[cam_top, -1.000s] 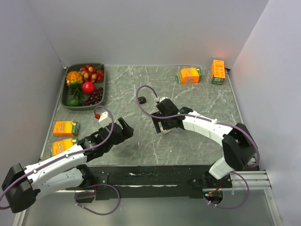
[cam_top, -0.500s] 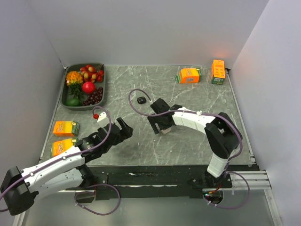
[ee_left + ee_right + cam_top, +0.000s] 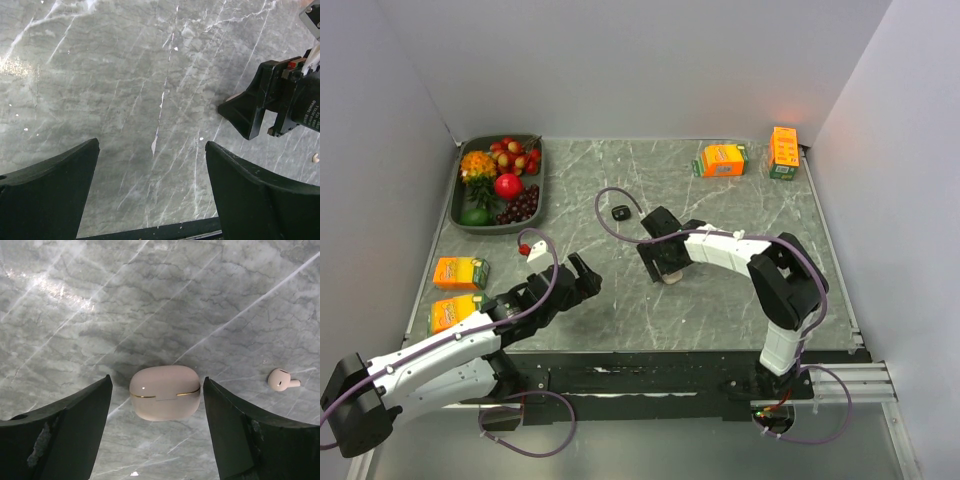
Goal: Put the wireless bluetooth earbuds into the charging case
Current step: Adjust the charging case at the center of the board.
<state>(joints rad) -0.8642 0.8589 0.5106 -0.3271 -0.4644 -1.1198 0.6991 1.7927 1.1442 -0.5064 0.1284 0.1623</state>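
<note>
Two right fingers have swung in to straddle our charging case, narrowing, not gripping; white earbud at its three o'clock; left fingers wide.

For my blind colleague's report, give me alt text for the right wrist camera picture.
A closed pale pink charging case lies on the grey marble table between the fingers of the open right gripper. One white earbud lies loose on the table further right in the picture, beyond the finger.
</note>
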